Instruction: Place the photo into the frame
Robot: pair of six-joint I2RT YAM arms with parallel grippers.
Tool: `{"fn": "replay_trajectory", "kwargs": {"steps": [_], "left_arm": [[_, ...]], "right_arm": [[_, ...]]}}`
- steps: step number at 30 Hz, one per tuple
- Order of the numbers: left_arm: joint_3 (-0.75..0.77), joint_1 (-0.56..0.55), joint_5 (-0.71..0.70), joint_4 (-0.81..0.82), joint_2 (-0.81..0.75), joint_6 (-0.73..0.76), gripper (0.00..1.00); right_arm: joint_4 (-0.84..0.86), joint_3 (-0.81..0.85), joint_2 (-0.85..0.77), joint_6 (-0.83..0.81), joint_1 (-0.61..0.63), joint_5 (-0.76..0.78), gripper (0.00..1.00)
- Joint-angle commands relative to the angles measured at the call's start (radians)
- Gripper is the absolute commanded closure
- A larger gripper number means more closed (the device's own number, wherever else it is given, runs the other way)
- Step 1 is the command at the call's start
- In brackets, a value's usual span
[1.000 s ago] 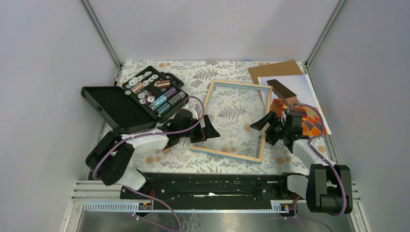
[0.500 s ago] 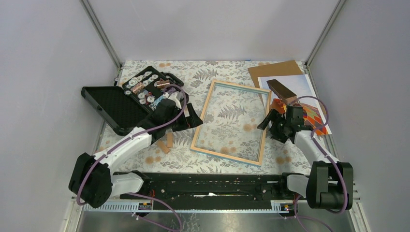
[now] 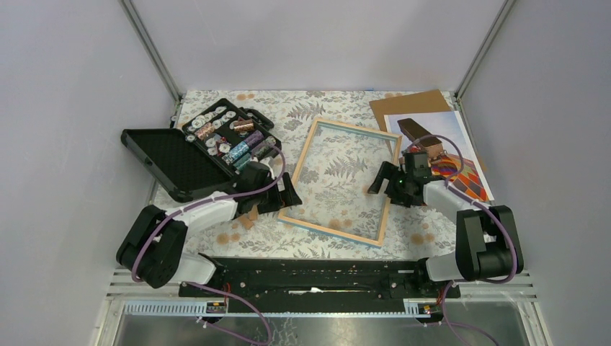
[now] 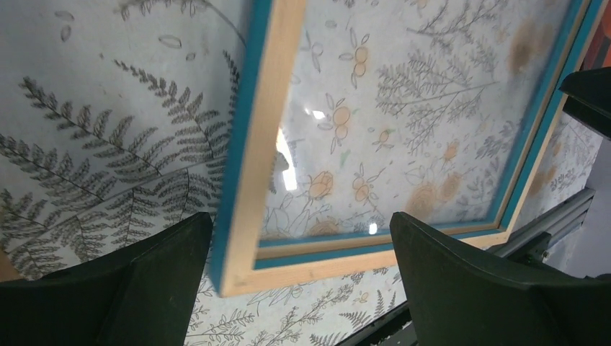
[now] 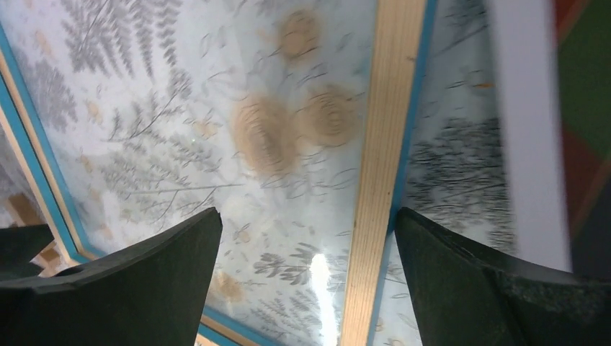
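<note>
the left tool [image 3: 284, 196] has dipped back down to the near-left corner of the frame [image 3: 359, 127], after swinging up toward the black case [image 3: 169, 162] half a second ago. the right tool [image 3: 382, 179] has come in from over the photo [image 3: 450, 126] and now sits astride the frame's right rail. the frame has shifted too: its near edge has slid a little to the left, so it lies more skewed on the surface [image 3: 288, 108].

both tools are spread wide and hold nothing. in the left wrist view the frame's corner [image 4: 238, 277] lies between the fingers [image 4: 108, 295], with one finger just beside the outer edge. in the right wrist view the wood rail [image 5: 382, 144] runs between the two fingers [image 5: 130, 281], and the photo's white margin [image 5: 526, 130] shows just beyond it.

i read this as nudging or squaring the frame, not loading it. the frame lies flat in the middle of the surface, wood side up. only the fern-print cloth shows through the pane, so the photo is not in yet. the photo rests picture side up at the far right, overlapping the brown backing board [image 3: 414, 103], its near part hidden under the right arm. picking it up is still to come.

no writing can be read anywhere. the small parts in the case are too small to make out, and no brand mark shows on the arms or the frame.
</note>
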Motion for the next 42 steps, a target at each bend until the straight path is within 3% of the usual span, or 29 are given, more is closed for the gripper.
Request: {"fn": "replay_trajectory", "kwargs": {"steps": [1, 3, 7, 13, 20, 26, 33, 36, 42], "left_arm": [[-0.066, -0.009, 0.072, 0.123, -0.027, -0.053, 0.01], [-0.107, -0.017, 0.102, 0.144, -0.057, -0.083, 0.01], [-0.151, -0.032, 0.121, 0.141, -0.164, -0.129, 0.01], [-0.079, -0.032, 0.043, -0.035, -0.301, -0.086, 0.01], [0.113, 0.01, -0.128, -0.312, -0.274, 0.054, 0.01], [0.212, 0.017, -0.104, -0.334, -0.338, 0.107, 0.01], [0.349, 0.017, -0.105, -0.38, -0.318, 0.156, 0.01], [0.407, 0.017, -0.126, -0.397, -0.301, 0.197, 0.01], [0.483, 0.017, -0.2, -0.43, -0.278, 0.286, 0.01]], "right_arm": [[0.062, 0.027, 0.008, 0.048, 0.075, -0.051, 0.06], [0.089, 0.032, -0.002, 0.056, 0.09, -0.073, 0.14], [0.117, 0.049, 0.009, 0.049, 0.095, -0.101, 0.18], [0.091, 0.094, 0.109, -0.001, 0.094, -0.093, 0.22], [-0.074, 0.166, 0.095, -0.081, 0.095, 0.044, 0.13], [-0.11, 0.159, 0.02, -0.096, 0.095, 0.027, 0.05], [-0.091, 0.132, 0.035, -0.084, 0.094, -0.022, 0.04], [-0.098, 0.129, 0.062, -0.088, 0.094, 0.019, 0.09], [-0.081, 0.096, 0.113, -0.065, 0.11, 0.057, 0.32]]}}
